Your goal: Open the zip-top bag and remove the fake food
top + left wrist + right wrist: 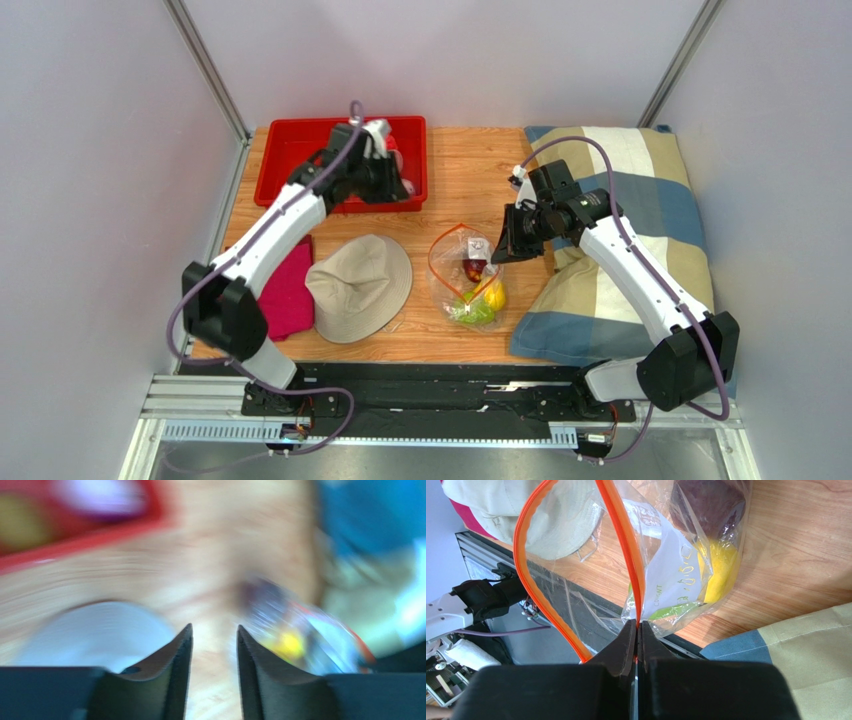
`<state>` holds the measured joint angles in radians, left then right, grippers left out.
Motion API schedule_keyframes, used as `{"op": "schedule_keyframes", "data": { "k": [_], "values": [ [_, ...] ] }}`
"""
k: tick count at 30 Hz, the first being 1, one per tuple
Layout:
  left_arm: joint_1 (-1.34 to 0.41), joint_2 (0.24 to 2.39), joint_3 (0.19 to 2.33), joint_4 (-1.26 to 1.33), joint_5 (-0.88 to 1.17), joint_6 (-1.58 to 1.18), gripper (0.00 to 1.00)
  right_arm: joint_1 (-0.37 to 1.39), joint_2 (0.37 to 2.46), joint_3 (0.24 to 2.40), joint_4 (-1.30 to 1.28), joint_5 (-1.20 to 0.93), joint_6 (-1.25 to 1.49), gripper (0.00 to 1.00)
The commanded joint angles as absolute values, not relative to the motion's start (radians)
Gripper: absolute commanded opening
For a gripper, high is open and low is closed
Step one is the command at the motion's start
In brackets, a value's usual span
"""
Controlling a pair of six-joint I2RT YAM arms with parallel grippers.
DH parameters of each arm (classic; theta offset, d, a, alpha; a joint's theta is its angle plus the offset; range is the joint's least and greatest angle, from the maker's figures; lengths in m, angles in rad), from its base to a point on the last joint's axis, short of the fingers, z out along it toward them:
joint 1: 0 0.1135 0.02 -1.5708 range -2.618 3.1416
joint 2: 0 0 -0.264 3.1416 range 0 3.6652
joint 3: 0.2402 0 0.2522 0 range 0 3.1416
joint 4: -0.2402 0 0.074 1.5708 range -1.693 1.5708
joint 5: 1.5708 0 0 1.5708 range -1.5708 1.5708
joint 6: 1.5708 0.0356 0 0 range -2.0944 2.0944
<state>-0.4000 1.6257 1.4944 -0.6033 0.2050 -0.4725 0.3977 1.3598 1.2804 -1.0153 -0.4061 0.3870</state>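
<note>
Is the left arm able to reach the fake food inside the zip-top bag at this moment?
Probably yes. The right fingers pinch the orange strip of the zip-top bag, so its mouth stands open, with the fake food inside. The left fingers are apart and empty, and the hat lies aside.

Enclosure had plain pale grey walls (450, 50) on three sides, with metal corner posts (207, 65) at the back. Wood-grain desk (465, 170) sat inside, aluminium rail (190, 398) along its near edge. Lighting was soft and even.
</note>
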Motion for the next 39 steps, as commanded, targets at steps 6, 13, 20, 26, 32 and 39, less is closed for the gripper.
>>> {"op": "schedule_keyframes", "data": {
  "k": [6, 13, 20, 26, 32, 39],
  "values": [
    [-0.784, 1.618, 1.315, -0.348, 0.462, -0.518, 0.15, 0.397, 1.362, 1.351, -1.002, -0.445, 0.399, 0.0],
    [-0.842, 1.811, 1.39, -0.42, 0.359, -0.482, 0.01, 0.397, 1.348, 1.339, -1.008, -0.448, 0.393, 0.0],
    [-0.864, 1.864, 1.393, -0.436, 0.498, -0.445, 0.53, 0.397, 1.345, 1.324, -1.009, -0.445, 0.388, 0.0],
    [-0.867, 1.819, 1.333, -0.434, 0.544, -0.405, 0.65, 0.396, 1.345, 1.321, -1.005, -0.445, 0.387, 0.0],
    [-0.894, 1.822, 1.304, -0.451, 0.545, -0.358, 0.8, 0.396, 1.345, 1.302, -1.002, -0.448, 0.385, 0.0],
    [-0.951, 1.882, 1.266, -0.462, 0.522, -0.293, 0.93, 0.397, 1.341, 1.273, -0.991, -0.448, 0.382, 0.0]
  ]
}}
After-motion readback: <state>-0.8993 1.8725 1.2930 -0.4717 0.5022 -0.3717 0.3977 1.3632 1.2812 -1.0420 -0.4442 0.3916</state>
